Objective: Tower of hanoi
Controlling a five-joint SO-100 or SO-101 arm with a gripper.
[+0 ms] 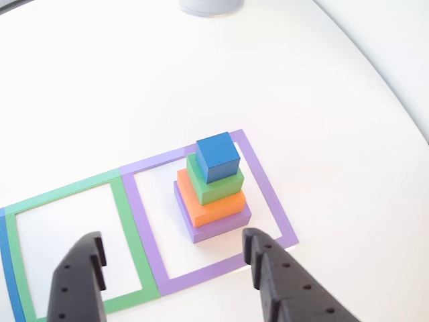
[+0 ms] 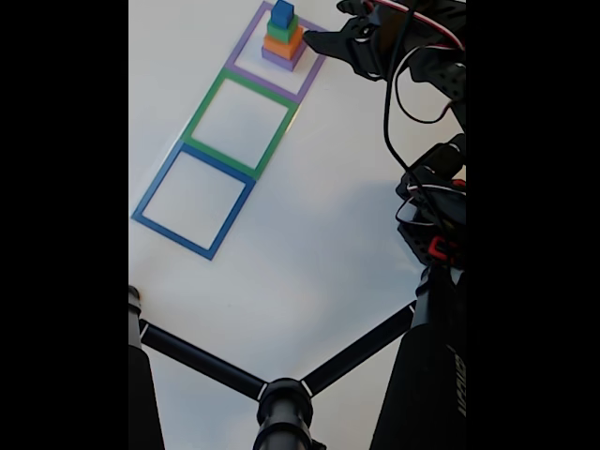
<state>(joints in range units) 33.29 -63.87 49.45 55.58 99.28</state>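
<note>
The tower of hanoi stands stacked inside a purple tape square: a wide flat purple block at the bottom, then an orange block, a green block and a blue cube on top. My gripper is open just in front of the stack, its two black fingers spread wider than the tower, touching nothing. In the fixed view the tower sits at the top, with the gripper right beside it on its right.
A green tape square and a blue tape square lie in a row with the purple one; the green outline and the blue outline enclose bare table. A white round object stands at the far edge. Black tripod legs cross the foreground.
</note>
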